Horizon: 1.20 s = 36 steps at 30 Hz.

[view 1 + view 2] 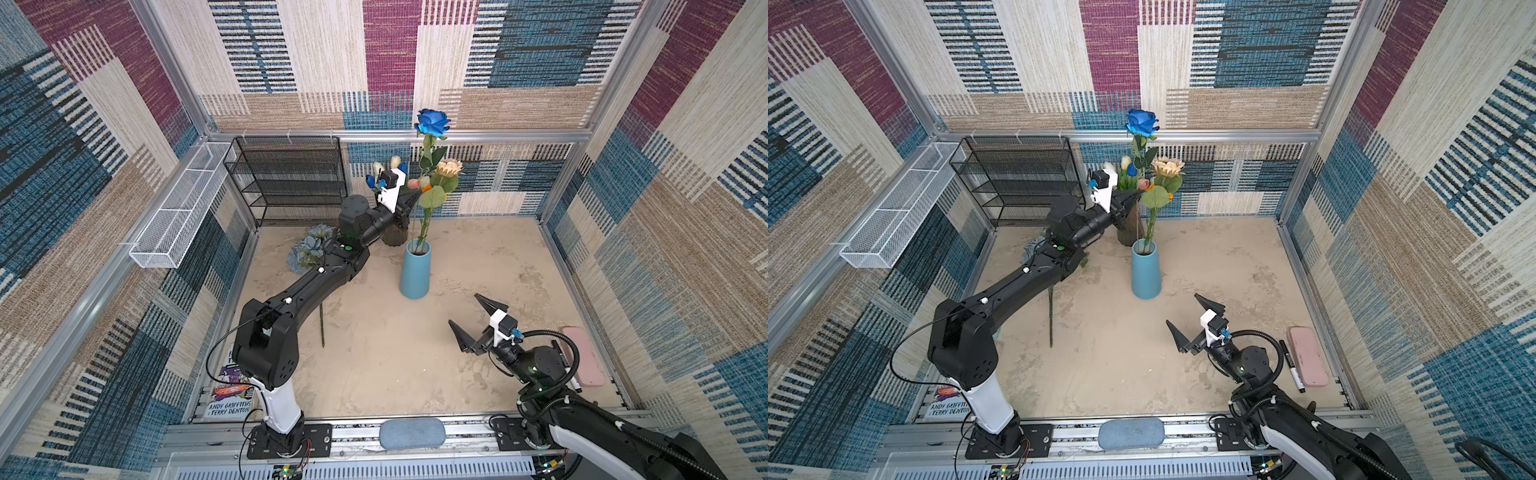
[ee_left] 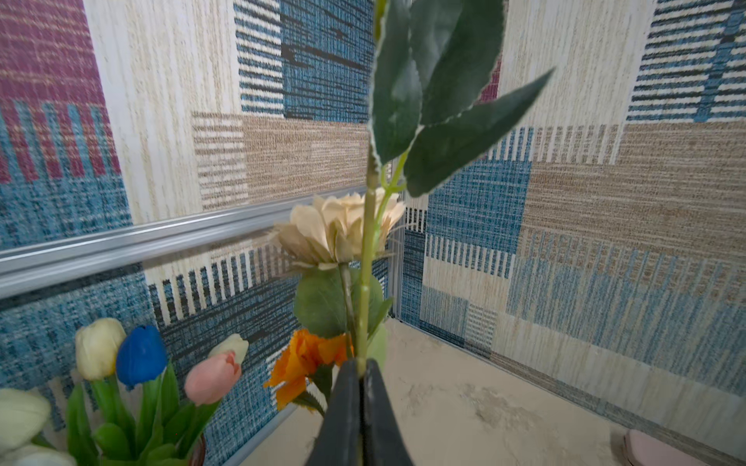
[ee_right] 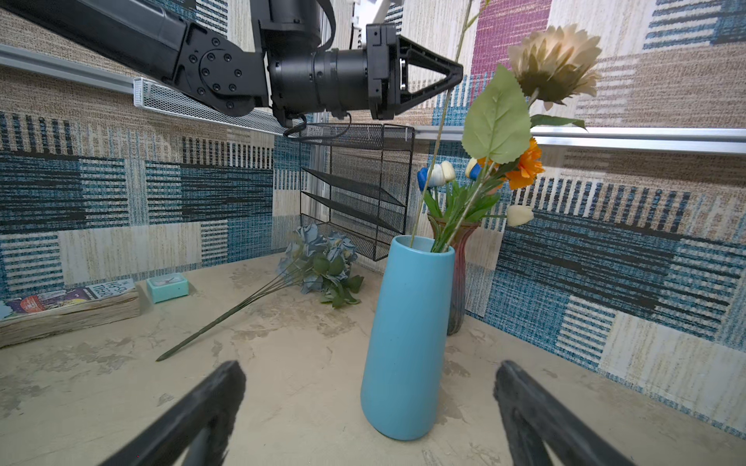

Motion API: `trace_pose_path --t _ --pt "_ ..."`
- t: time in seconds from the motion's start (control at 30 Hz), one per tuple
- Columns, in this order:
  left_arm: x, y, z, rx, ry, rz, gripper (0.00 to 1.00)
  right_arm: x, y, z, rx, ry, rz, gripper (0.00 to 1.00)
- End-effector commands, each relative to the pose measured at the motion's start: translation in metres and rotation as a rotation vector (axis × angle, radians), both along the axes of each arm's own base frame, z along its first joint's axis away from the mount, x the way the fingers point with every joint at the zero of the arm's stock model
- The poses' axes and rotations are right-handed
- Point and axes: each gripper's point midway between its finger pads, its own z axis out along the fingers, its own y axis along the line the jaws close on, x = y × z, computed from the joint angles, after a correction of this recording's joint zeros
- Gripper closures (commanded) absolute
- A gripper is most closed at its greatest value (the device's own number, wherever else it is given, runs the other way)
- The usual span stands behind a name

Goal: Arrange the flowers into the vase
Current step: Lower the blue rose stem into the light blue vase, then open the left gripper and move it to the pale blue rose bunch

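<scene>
Flowers: thin stem of blue rose, in smooth tapered vase, clamped by left end effector; right end effector apart.

Left wrist view: blue rose stem leaves the frame, bloom unseen; left gripper clamped on it, blurred, body cropped | Top views: dusty-blue bunch largely behind left arm; dark vase half covered by that gripper; book title partly covered | Right wrist view: right gripper fingers blurred, cropped.
</scene>
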Motion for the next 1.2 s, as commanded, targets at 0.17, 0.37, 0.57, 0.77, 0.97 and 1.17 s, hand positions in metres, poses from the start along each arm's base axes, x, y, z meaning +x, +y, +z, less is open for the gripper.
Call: trace_pose_path --t 0.17,0.37,0.57,0.77,0.97,1.17 --pt "-0.001 -0.012 -0.032 0.023 0.080 0.002 1.00 -0.001 0.000 0.006 0.009 -0.017 0.001 0.00" --pt "0.000 -0.015 -0.048 0.032 0.118 0.002 1.00 -0.001 0.000 0.006 0.011 -0.019 0.001 0.00" --pt "0.000 -0.014 -0.058 0.044 0.154 0.027 0.87 -0.001 0.000 0.007 0.012 -0.021 0.003 0.00" --pt "-0.001 -0.008 -0.068 0.083 0.201 0.054 0.77 -0.002 -0.001 0.007 0.014 -0.022 0.002 0.00" --pt "-0.011 0.004 -0.070 0.130 0.230 0.087 0.70 0.000 0.000 0.005 0.005 -0.014 -0.001 0.00" --pt "-0.042 0.034 -0.050 0.147 0.226 0.133 0.61 0.001 0.000 0.004 0.003 -0.012 -0.005 0.00"
